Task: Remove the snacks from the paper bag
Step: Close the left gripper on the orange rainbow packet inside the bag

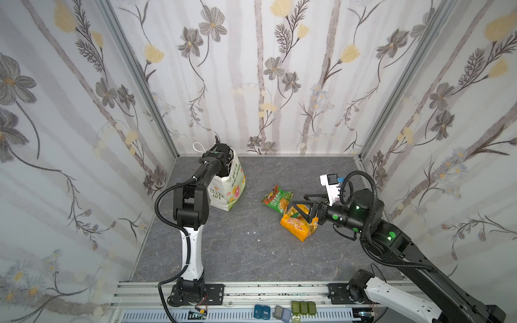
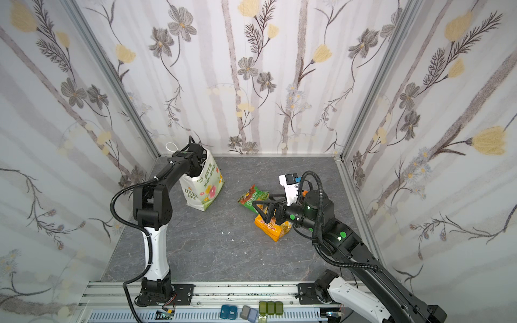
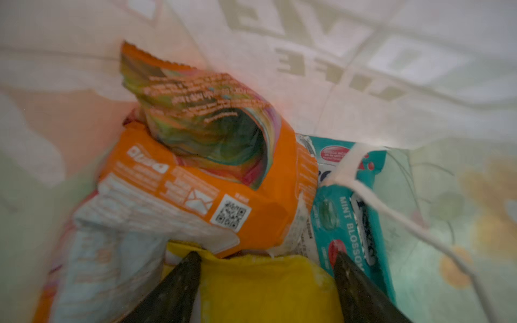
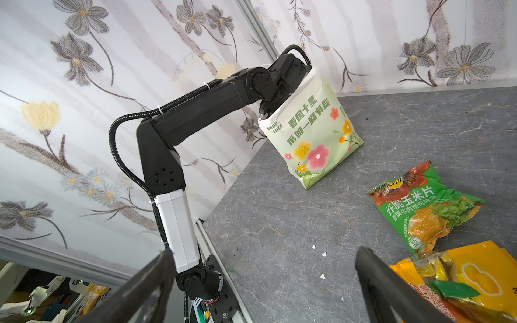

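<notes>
The left arm (image 1: pixel 193 195) rises from its base, bends at the elbow and dips its wrist into the open top of the paper bag (image 1: pixel 229 193), which stands upright near the back left corner of the grey tabletop (image 1: pixel 251 251). Inside the bag, the left gripper (image 3: pixel 265 257) points down with its jaws spread. The tips sit at the upper edge of a yellow packet (image 3: pixel 265 288) and clamp nothing.

The right arm (image 1: pixel 391 243) stretches across the right side, its forearm nearly level. The right gripper (image 4: pixel 264 251) is held well above the table with its jaws wide apart and nothing between them.

Two packets lie out on the table, well apart from the bag. One is a green packet (image 4: pixel 419 204). The other is a yellow-orange packet (image 4: pixel 475 274), just beside it and partly under the right gripper in both top views.

The left wrist view shows three packets in the bag for certain: the yellow one, a crumpled orange packet (image 3: pixel 251 201) and a teal-and-white packet (image 3: pixel 347 221) marked "MINT BLOSSOM". The blur and overlap hide whether more lie among them. One white cord handle (image 3: pixel 391 212) droops inside the bag, and another (image 1: pixel 197 146) sticks up behind the arm.
</notes>
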`<control>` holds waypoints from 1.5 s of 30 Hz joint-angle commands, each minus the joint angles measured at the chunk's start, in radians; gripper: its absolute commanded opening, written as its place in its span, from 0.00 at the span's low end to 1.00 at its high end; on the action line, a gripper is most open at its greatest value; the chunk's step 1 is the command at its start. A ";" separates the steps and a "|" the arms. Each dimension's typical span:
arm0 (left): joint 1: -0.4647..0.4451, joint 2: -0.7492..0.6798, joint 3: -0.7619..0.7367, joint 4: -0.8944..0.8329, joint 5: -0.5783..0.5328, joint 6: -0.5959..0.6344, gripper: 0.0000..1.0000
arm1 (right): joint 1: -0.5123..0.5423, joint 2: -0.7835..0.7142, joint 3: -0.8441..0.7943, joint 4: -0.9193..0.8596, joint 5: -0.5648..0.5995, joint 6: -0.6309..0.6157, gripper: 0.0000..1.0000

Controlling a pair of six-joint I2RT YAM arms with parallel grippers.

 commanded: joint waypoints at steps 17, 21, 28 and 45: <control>0.001 0.016 -0.076 0.014 0.023 -0.050 0.17 | 0.002 -0.008 0.021 -0.011 -0.002 0.002 0.99; 0.001 -0.010 -0.072 0.010 0.026 -0.053 0.00 | 0.002 -0.008 0.021 -0.013 0.003 0.004 0.99; 0.002 -0.044 -0.058 -0.012 0.017 -0.051 0.00 | 0.002 -0.006 0.019 -0.011 0.006 0.004 0.99; 0.001 -0.152 -0.004 -0.052 -0.010 -0.062 0.00 | 0.002 -0.015 0.016 -0.015 0.012 0.006 0.99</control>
